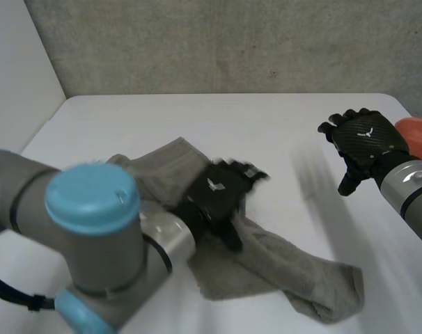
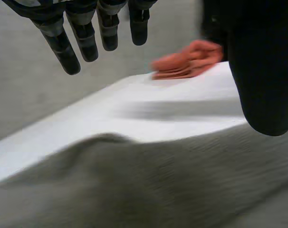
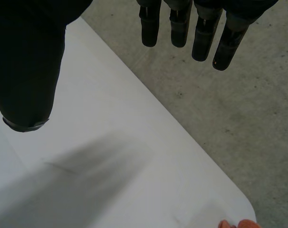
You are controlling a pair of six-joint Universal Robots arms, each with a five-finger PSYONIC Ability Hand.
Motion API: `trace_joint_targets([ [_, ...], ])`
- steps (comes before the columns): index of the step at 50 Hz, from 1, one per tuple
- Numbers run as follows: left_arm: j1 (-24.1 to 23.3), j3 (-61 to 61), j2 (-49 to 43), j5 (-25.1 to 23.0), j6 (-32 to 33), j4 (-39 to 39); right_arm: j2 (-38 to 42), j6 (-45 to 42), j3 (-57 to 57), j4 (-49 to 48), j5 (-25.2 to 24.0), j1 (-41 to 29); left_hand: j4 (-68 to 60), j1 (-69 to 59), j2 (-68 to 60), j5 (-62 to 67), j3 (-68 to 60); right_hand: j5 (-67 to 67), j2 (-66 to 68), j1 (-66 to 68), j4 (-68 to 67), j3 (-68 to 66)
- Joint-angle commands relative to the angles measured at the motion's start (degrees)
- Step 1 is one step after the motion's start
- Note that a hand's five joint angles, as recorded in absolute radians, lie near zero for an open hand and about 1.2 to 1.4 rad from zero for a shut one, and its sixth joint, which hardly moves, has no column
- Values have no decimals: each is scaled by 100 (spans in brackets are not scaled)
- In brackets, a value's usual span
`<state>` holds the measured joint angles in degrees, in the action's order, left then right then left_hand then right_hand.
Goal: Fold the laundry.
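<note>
one grey towel (image 1: 280, 268) lay rumpled on the white desk (image 1: 197, 118), near the middle. the left hand (image 1: 214, 191) hung over its middle, fingers straight and clear of the thumb, gripping nothing. the right hand (image 1: 364, 139) hovered far right, fingers likewise straight, beside an orange cloth (image 1: 420, 132).

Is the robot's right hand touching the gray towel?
No, the right hand hovers over bare table, apart from the towel under the left hand.
</note>
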<state>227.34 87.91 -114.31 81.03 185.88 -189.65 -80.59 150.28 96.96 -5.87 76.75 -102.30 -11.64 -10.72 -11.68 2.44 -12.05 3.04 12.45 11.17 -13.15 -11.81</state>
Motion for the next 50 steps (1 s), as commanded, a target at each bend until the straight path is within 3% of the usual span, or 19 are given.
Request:
trace_joint_targets([
  [1, 1249, -291, -12, 317, 702, 16, 8, 10, 87, 322, -37, -80, 42, -50, 46, -122, 83, -304, -245, -117, 315, 181],
  [11, 1848, -335, -197, 238, 2135, -10, 26, 36, -45, 2299, -476, -62, -26, -118, -21, -54, 16, -304, -245, -117, 315, 181],
  [15, 2077, -484, -600, -183, 2716, 16, 34, 220, 69, 2705, -801, -123, -26, -118, -21, -54, 16, -304, -245, -117, 315, 181],
  [21, 2244, -810, -1110, -1212, 3033, 77, 35, 1310, 516, 2258, -960, -159, -59, -152, -55, -20, -18, -304, -245, -117, 315, 181],
  [27, 2350, -1170, -1620, -1230, 3051, 86, 16, 1609, 1149, 1310, -908, -308, -310, -403, -306, 231, -269, -304, -245, -117, 315, 181],
  [32, 2402, -1293, -1788, -1169, 3103, 113, 218, 1627, 1291, 869, -785, -589, -1654, -1747, -1650, 1575, -1613, -263, -204, -76, 274, 140],
  [36, 2402, -1285, -1814, -1037, 3139, 122, 579, 1610, 1220, 649, -477, -809, -4326, -4418, -4322, 4247, -4285, 1431, 1491, 1619, -1421, -1555],
  [39, 2402, -1285, -1823, -993, 3139, 130, 711, 1548, 1106, 421, -284, -844, -6177, -6270, -6173, 6098, -6136, 5024, 5084, 5211, -5014, -5148],
  [41, 2394, -1267, -1823, -975, 3147, 183, 755, 1522, 975, 306, -213, -844, -6834, -6927, -6830, 6755, -6793, 6686, 6746, 6874, -6676, -6810],
  [44, 2385, -1311, -1814, -853, 3147, 209, 930, 1495, 625, 227, -204, -835, -6836, -6928, -6832, 6756, -6795, 6696, 6755, 6883, -6685, -6819],
  [50, 2306, -1802, -1683, -80, 3112, -79, 1080, 1101, -474, 244, -117, -844, -6836, -6928, -6832, 6756, -6795, 6696, 6755, 6883, -6685, -6819],
])
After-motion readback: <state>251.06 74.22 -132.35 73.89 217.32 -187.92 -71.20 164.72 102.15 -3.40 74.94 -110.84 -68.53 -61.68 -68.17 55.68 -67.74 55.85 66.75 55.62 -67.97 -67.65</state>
